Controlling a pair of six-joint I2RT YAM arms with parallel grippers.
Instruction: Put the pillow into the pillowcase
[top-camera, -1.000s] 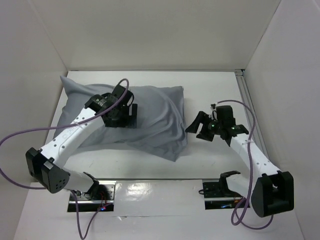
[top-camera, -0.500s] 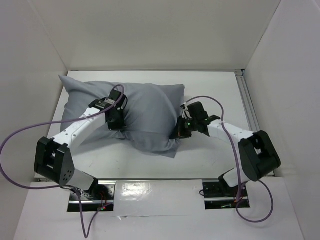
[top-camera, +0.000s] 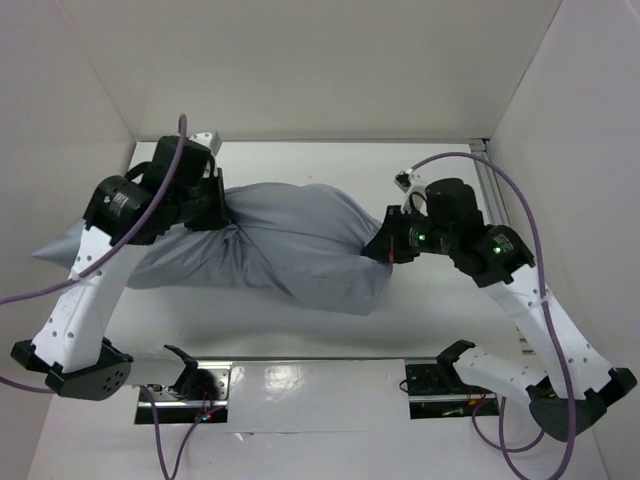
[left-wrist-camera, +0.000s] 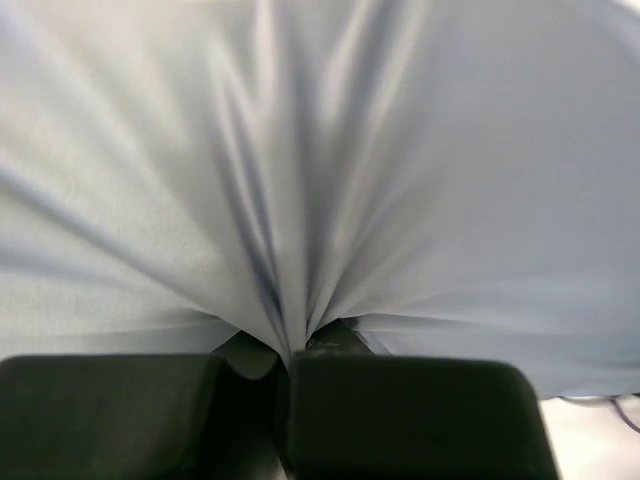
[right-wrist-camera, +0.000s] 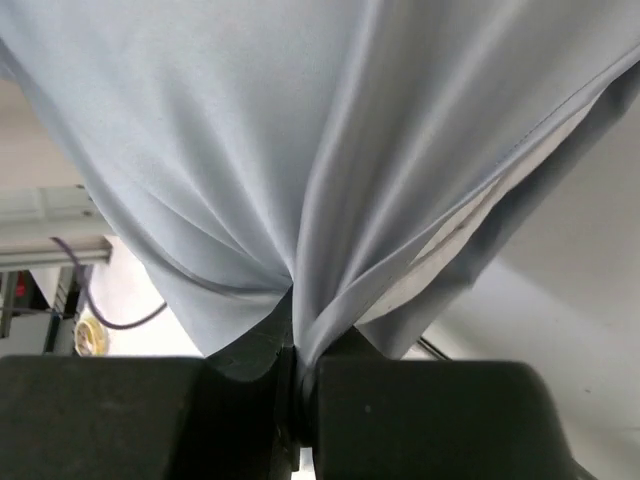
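The grey pillowcase (top-camera: 290, 245) hangs bulging between both arms above the table, stretched left to right. My left gripper (top-camera: 222, 212) is shut on a bunch of its fabric (left-wrist-camera: 300, 200) at the left part. At the right end my right gripper (top-camera: 385, 248) is shut on gathered grey cloth (right-wrist-camera: 300, 180). A thin strip of the white pillow (right-wrist-camera: 455, 240) shows inside a fold in the right wrist view; the rest of the pillow is hidden inside the pillowcase.
White walls close in the table (top-camera: 420, 310) at the back and both sides. A metal rail (top-camera: 497, 215) runs along the right edge. Purple cables (top-camera: 520, 200) loop from both arms. The arm bases' mounts (top-camera: 320, 385) sit at the near edge.
Both grippers closed on the pillowcase and rose, lifting the bundle off the table. The left arm swung up and left, the right arm up and right.
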